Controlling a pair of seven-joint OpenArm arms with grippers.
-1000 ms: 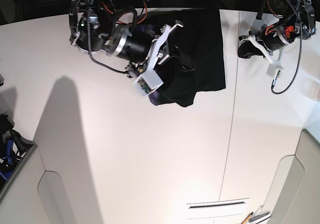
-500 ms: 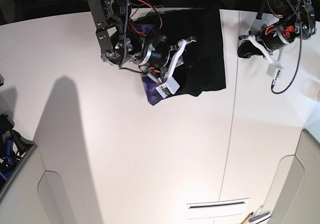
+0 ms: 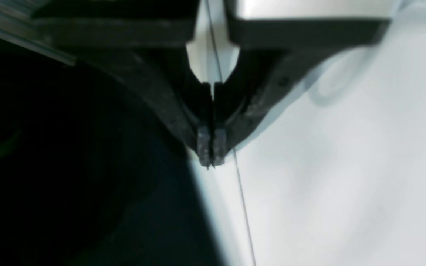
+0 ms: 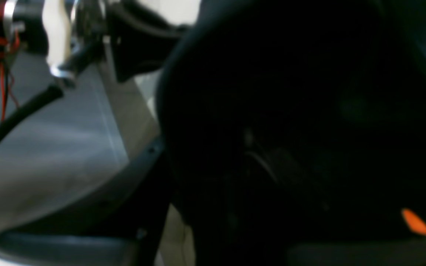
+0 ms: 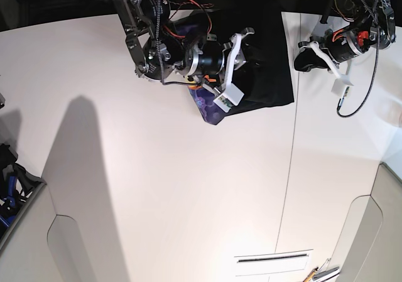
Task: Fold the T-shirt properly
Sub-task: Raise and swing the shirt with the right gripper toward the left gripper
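Your T-shirt (image 5: pixel 264 49) lay at the far edge of the white surface (image 5: pixel 188 188), a little right of centre, as a dark black bundle. A patch of purple-blue print (image 5: pixel 207 103) poked out at its near left corner. In the right wrist view the black cloth filled most of the picture, with a sliver of orange print at the near right corner.

Your right end effector (image 5: pixel 242 59) sat well above the left part of the shirt, its black fingers (image 5: pixel 237 46) pointing right across the cloth. You could not tell from the pictures whether it was wide, narrow or pinching the fabric, because the dark cloth hid the tips.

Your left end effector (image 3: pixel 211 153) was clamped tight with nothing between its pads (image 3: pixel 202 142), which met flat against each other. It hovered just right of the shirt's right edge, above the thin seam (image 5: pixel 294 137) that ran across the surface from far to near. In the base view it sat at the far right, clear of the cloth.
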